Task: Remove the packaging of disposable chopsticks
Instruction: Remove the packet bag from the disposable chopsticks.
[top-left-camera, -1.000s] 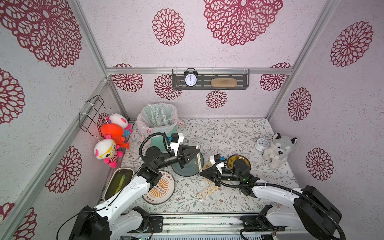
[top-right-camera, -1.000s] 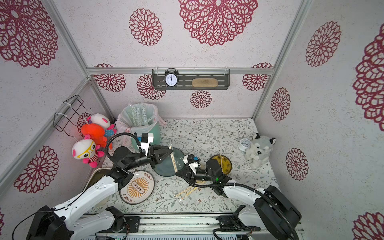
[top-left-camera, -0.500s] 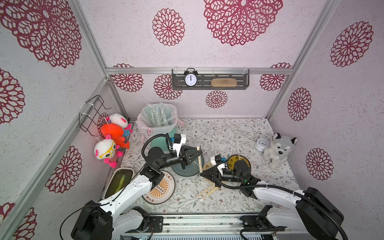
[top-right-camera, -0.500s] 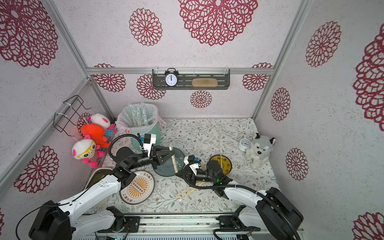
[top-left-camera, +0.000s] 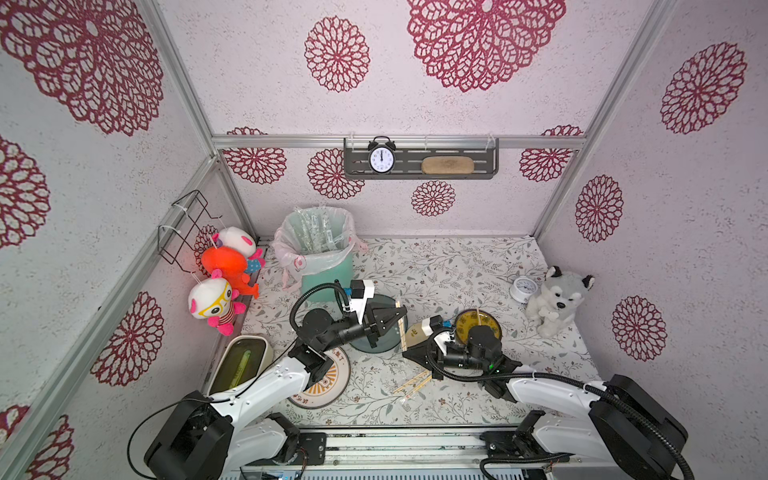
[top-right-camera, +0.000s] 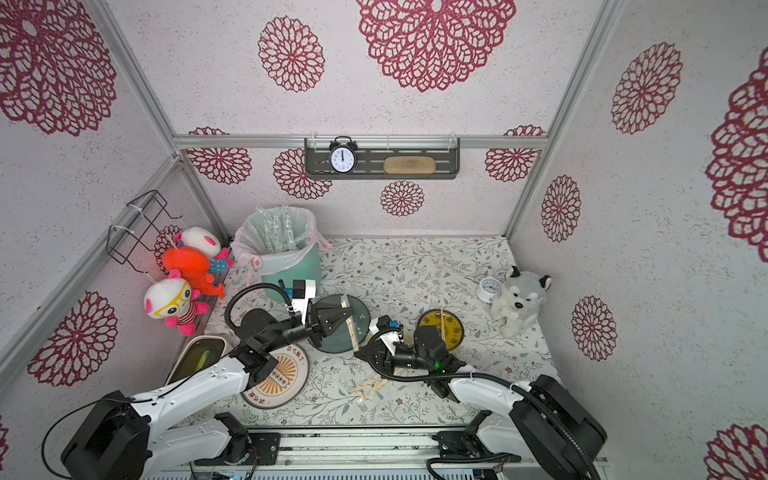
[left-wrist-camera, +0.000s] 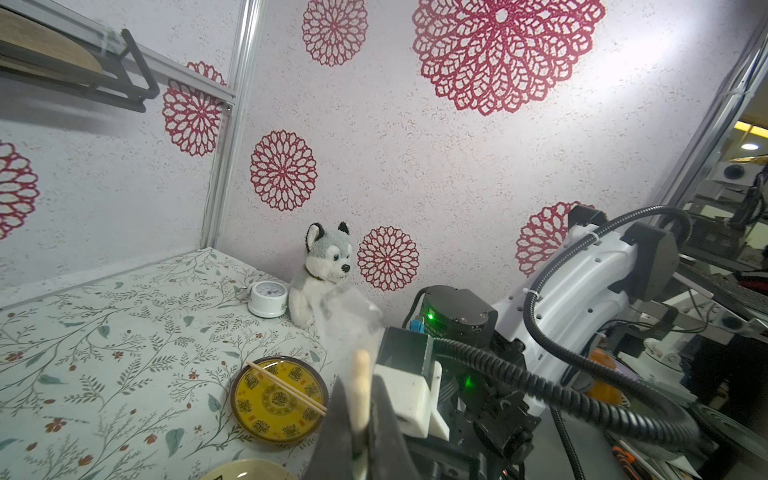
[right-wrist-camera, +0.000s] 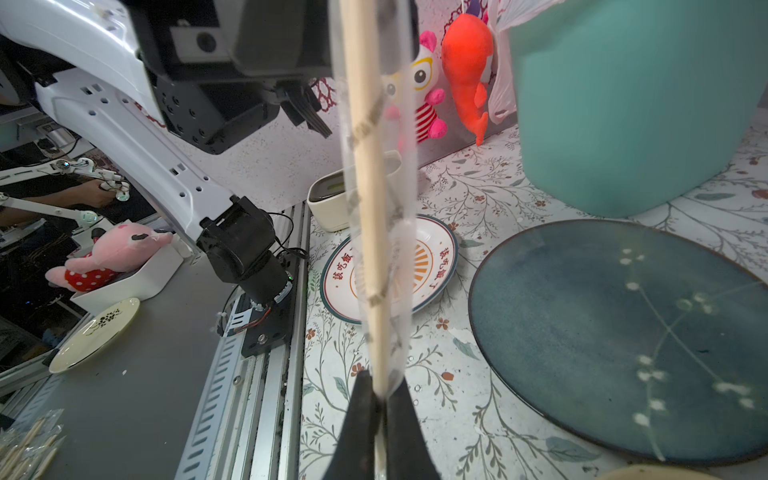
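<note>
- Grip, upper end: my left end effector (top-left-camera: 396, 318) is shut tight on the top of the disposable chopsticks (top-left-camera: 401, 330). My left wrist view shows a pale stick tip standing up between the jaws.
- Grip, lower end: my right end effector (top-left-camera: 404, 354) is pinched shut on the bottom of the packaging (right-wrist-camera: 401, 257), with the sticks inside it.
- Disposable chopsticks: one pair, held clear of the bench (top-left-camera: 449, 270), running from one end effector to the other above the dark blue-green plate (top-right-camera: 362, 320).
- Packaging: clear crinkly sleeve, wrapped around the pair along the length seen from my right wrist.
- Surroundings: a bare pair lies across the yellow dish (left-wrist-camera: 270, 419). Loose sticks (top-left-camera: 413, 382) lie on the bench near the front. The lined bin (top-left-camera: 328, 280) stands at the back.
</note>
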